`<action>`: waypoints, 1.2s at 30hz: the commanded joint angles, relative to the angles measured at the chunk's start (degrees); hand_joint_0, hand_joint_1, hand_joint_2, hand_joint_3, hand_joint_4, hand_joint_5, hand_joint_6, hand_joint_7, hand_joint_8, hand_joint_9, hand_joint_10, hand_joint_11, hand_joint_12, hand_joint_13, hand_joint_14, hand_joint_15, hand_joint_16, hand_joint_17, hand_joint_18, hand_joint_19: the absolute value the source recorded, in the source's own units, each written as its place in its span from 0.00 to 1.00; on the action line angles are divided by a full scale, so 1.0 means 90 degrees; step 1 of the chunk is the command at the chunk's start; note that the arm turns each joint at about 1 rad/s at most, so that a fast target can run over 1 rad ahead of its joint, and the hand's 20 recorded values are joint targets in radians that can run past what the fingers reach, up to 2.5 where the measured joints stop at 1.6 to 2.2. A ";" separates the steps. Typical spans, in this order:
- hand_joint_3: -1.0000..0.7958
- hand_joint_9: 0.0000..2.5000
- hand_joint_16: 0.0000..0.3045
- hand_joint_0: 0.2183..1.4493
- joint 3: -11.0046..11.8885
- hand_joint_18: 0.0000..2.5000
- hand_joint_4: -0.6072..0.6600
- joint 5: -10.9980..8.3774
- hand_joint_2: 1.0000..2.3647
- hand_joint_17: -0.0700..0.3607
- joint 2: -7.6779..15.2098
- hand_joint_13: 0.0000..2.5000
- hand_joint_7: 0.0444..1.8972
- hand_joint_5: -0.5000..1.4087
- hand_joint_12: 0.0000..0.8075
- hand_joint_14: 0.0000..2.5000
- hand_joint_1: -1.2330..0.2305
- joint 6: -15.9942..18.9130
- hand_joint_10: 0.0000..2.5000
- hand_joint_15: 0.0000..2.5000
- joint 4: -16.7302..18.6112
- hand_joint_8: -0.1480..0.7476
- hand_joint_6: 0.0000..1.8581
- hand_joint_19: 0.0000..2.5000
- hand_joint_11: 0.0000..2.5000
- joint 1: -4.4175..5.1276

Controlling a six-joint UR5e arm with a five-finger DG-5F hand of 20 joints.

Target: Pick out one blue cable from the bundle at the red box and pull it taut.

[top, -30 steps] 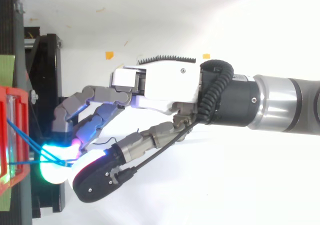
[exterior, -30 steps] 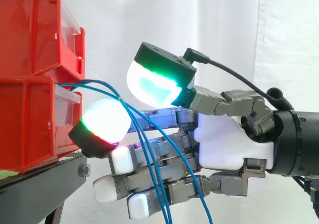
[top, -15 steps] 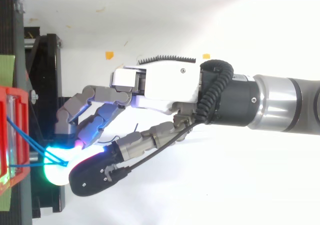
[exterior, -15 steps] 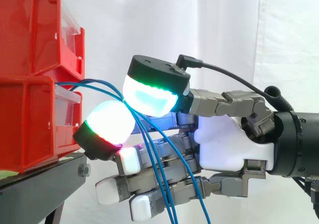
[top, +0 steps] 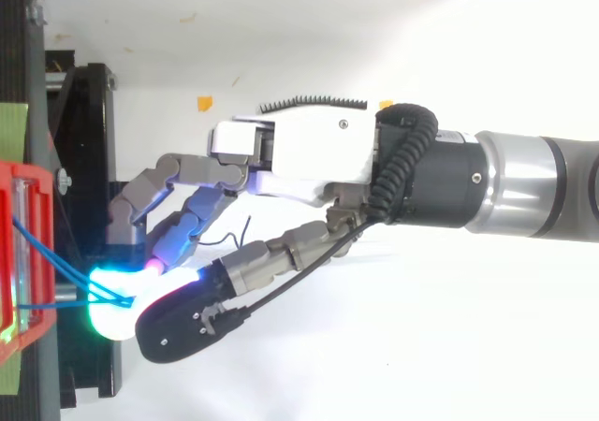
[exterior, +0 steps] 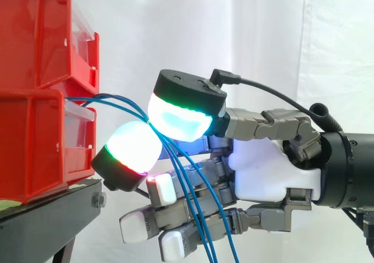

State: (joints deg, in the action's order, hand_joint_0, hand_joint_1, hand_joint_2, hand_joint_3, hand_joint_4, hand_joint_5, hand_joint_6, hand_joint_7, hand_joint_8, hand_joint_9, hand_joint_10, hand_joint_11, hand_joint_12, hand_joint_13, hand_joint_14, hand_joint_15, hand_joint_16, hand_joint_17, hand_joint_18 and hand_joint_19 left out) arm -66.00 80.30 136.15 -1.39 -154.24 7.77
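Note:
Thin blue cables (exterior: 114, 97) come out of the lower red box (exterior: 32, 146) and run right to my hand (exterior: 266, 169). There the green-glowing thumb pad (exterior: 180, 116) presses against a white fingertip pad (exterior: 133, 149), with the cables pinched between them. Below the pinch the cables hang down across the other curled fingers. In the top view the blue cables (top: 58, 264) fan from the red box (top: 21, 253) to the glowing pads of the hand (top: 299, 154). Several cables are held.
A second red box (exterior: 35, 35) is stacked on the lower one. Both rest on a black stand (exterior: 47, 216). A white curtain hangs behind. The arm (top: 524, 192) comes in from the right.
The thumb pad has come down onto the fingertip pad, closing on the cables. The hand has stayed about where it was, and the lower fingers have curled further.

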 commanded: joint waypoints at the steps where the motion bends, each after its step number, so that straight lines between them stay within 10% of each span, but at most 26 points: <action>1: 0.45 0.41 0.16 0.36 0.0019 0.28 0.45 0.0052 0.02 0.41 -0.0001 0.31 0.42 0.19 0.40 0.01 0.33 0.0007 0.01 0.18 -0.0050 0.51 0.52 0.27 0.32 -0.0024; 36: 0.28 0.50 0.15 0.46 0.0077 0.34 0.28 0.0150 0.00 0.40 -0.0001 0.37 0.58 0.21 0.39 0.01 0.22 -0.0012 0.01 0.20 -0.0089 0.47 0.52 0.28 0.36 -0.0131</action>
State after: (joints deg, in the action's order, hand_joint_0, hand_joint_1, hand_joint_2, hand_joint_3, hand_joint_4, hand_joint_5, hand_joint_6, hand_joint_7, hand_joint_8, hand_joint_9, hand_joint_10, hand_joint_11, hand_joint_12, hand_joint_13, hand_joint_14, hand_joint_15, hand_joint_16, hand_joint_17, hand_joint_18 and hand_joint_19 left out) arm -65.29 81.60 136.14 -1.48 -154.92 6.58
